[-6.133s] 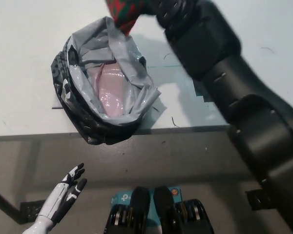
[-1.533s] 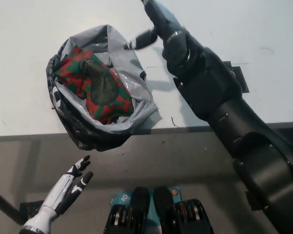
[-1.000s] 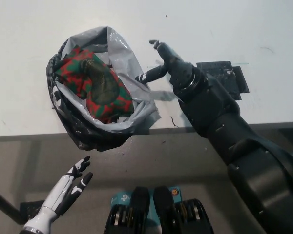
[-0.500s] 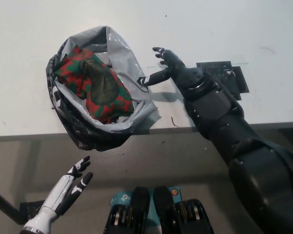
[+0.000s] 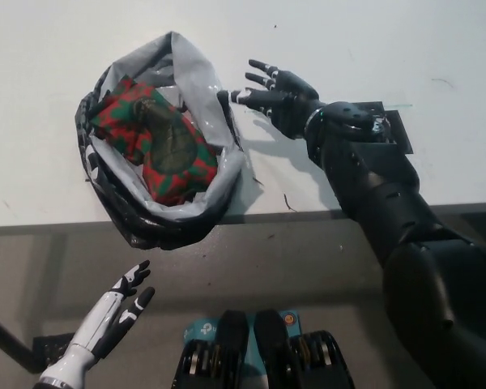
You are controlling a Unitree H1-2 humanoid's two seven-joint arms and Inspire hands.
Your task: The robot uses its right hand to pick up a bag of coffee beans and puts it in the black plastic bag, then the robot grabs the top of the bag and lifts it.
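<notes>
The red and green coffee bean bag (image 5: pixel 155 138) lies inside the black plastic bag (image 5: pixel 158 219), whose grey lining is folded open on the white table (image 5: pixel 49 49). My black right hand (image 5: pixel 274 91) hovers just right of the bag's rim, open, fingers spread and pointing left, one fingertip (image 5: pixel 224 96) touching the grey rim. My white left hand (image 5: pixel 117 312) rests open below the table edge at the lower left.
A dark square patch (image 5: pixel 381 130) sits on the table under my right forearm. The table's front edge (image 5: pixel 308 212) runs across the middle, with the brown floor (image 5: pixel 292 267) below it.
The coffee bag went from my right hand into the plastic bag. In the last second my right hand moved a little farther forward along the bag's rim, and that rim now stands up more.
</notes>
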